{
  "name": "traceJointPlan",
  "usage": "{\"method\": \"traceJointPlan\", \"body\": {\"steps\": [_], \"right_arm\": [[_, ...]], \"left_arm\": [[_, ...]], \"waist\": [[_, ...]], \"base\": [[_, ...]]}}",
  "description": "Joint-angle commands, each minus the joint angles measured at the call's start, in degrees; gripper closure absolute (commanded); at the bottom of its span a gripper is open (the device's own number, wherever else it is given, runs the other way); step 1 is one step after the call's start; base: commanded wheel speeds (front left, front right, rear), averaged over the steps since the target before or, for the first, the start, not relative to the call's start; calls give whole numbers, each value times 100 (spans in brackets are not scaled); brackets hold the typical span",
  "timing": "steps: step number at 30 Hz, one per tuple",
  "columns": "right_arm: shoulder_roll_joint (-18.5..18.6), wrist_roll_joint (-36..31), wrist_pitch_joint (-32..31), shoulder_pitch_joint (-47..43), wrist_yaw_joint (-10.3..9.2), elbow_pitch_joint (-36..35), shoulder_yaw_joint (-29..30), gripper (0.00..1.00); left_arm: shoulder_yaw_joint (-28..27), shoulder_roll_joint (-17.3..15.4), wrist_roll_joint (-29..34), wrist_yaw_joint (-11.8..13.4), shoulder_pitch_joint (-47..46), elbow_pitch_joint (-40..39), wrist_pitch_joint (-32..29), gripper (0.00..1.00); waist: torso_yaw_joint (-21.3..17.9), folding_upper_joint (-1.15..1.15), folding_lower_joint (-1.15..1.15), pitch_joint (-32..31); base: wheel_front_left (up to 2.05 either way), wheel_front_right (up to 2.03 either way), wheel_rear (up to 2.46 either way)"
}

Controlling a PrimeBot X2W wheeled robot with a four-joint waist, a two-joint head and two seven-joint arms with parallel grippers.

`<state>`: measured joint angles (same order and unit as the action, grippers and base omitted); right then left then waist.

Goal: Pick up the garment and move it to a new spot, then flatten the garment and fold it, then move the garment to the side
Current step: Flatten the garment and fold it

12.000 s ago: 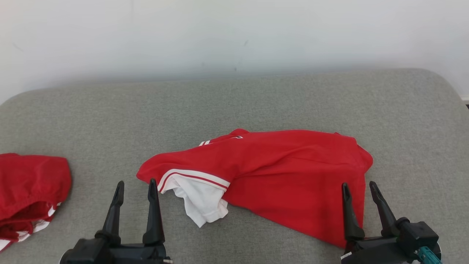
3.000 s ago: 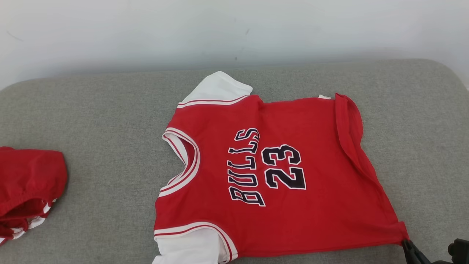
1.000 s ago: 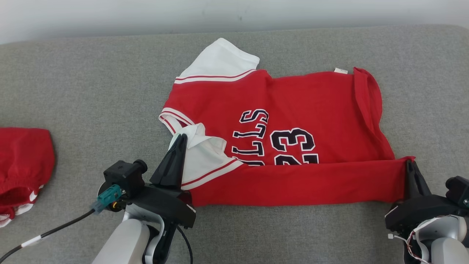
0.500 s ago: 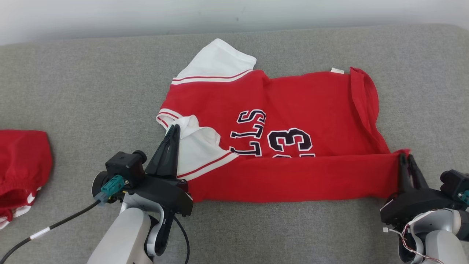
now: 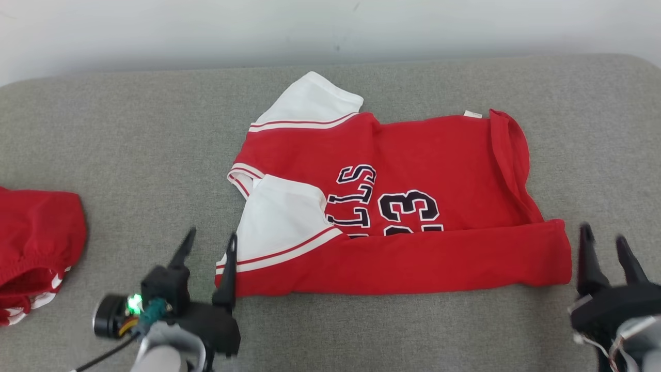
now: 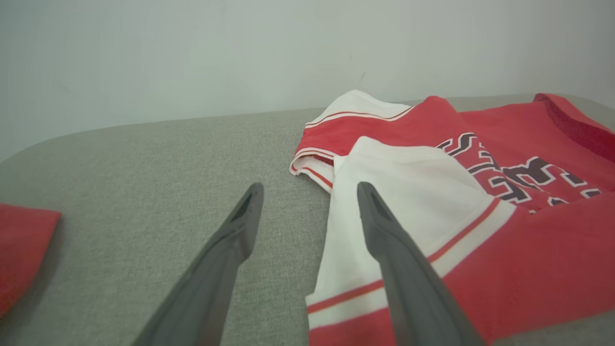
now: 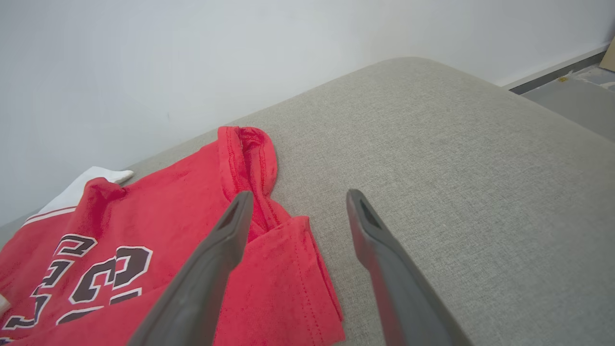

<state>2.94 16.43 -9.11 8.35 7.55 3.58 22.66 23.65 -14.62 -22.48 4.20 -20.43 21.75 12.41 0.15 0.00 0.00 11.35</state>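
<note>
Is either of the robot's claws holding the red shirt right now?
No, the left gripper and the right gripper both stand open beside the shirt, which lies loose on the cushion.

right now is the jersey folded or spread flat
Partly folded: the near edge of the jersey lies turned over its front, hiding part of the lettering, with one white sleeve folded in.

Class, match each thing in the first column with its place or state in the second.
1. red jersey with white sleeves
2. crumpled red garment
3. left pincer
4. right pincer

A. open, off the jersey's hem corner
B. at the left edge of the grey fabric cushion
C. near edge folded over the lettering
D. open, at the folded white sleeve

Pairs: 1-C, 2-B, 3-D, 4-A
</note>
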Motion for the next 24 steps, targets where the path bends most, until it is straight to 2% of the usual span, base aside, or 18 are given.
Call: {"method": "traceJointPlan", "body": {"steps": [1, 5, 11, 18, 19, 20, 21, 24], "right_arm": [[-13, -48, -204, -184, -14, -126, 89, 0], [-14, -151, -520, -417, -14, -353, 188, 0], [-12, -473, -496, -276, -14, -148, -55, 0], [-12, -973, -531, 28, -14, 352, -168, 0], [-14, -1043, -554, 76, -14, 446, -163, 0], [-15, -1102, -595, 121, -14, 541, -169, 0], [-14, -1151, -633, 171, -14, 635, -164, 0], [-12, -1206, -717, 291, -14, 877, -181, 0]], "left_arm": [[59, -41, 49, 66, 214, -90, -201, 0], [145, -139, 41, 257, 510, -257, -663, 0], [178, -89, 51, 519, 481, -96, -1092, 0], [286, 32, 2, 539, 309, 152, -1379, 0], [312, 50, -9, 515, 285, 187, -1429, 40], [330, 79, -32, 485, 271, 224, -1467, 73], [351, 92, -41, 466, 255, 264, -1508, 100], [370, 95, -77, 399, 217, 376, -1563, 100]], "waist": [[-3, 0, 0, -26], [-17, 0, 0, 7], [-92, 0, 0, 154], [-123, 0, 0, 286], [-120, 0, 0, 310], [-114, 0, 0, 329], [-109, 0, 0, 344], [-93, 0, 0, 384]], "base": [[0, 0, 0], [0, 0, 0], [0, 0, 0], [0, 0, 0], [0, 0, 0], [0, 0, 0], [0, 0, 0], [0, 0, 0]]}}
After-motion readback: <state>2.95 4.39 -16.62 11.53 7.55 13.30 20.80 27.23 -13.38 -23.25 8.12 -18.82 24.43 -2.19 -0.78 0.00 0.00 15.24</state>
